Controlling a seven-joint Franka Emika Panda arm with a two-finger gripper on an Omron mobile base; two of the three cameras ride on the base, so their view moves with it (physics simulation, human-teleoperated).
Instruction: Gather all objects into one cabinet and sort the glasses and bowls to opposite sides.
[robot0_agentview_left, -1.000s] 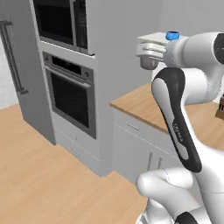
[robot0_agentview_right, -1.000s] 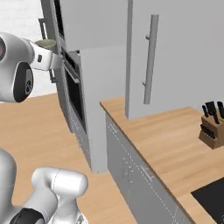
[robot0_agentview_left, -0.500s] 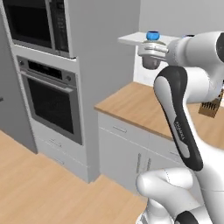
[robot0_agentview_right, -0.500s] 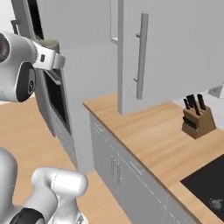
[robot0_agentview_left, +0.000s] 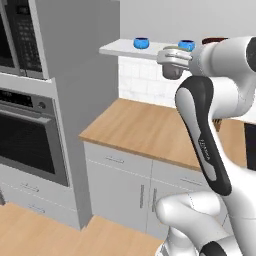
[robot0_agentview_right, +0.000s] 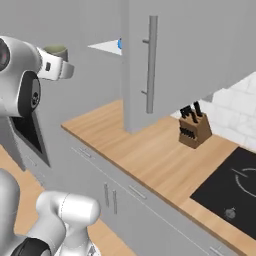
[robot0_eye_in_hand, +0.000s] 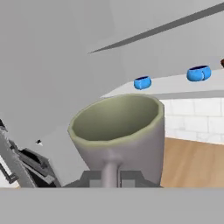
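Observation:
My gripper (robot0_eye_in_hand: 112, 178) is shut on the handle of the small grey cup (robot0_eye_in_hand: 118, 131), which stands upright with its greenish inside showing. In the left base view the cup (robot0_agentview_left: 172, 73) hangs in the gripper (robot0_agentview_left: 171, 58) just in front of the cabinet's white inner shelf (robot0_agentview_left: 120, 50). Two small blue bowls (robot0_agentview_left: 141, 43) (robot0_agentview_left: 186, 45) sit on that shelf, and the rim of the dark brown bowl (robot0_agentview_left: 212, 40) shows behind my arm. The hand view has both blue bowls (robot0_eye_in_hand: 142, 82) (robot0_eye_in_hand: 198, 73) beyond the cup. From the right, the cup (robot0_agentview_right: 56, 51) rides above the gripper (robot0_agentview_right: 59, 70).
The cabinet's light-grey door (robot0_agentview_right: 165, 55) with a long bar handle stands open on the right. A wooden counter (robot0_agentview_left: 145, 127) runs below the shelf. A built-in oven (robot0_agentview_left: 25, 135) is at the left. A knife block (robot0_agentview_right: 192, 131) and a black cooktop (robot0_agentview_right: 232, 180) are further right.
The whole picture has slid left, so the camera has moved: the oven is now at the left edge and the shelf with blue bowls has come into view. The cup stays gripped.

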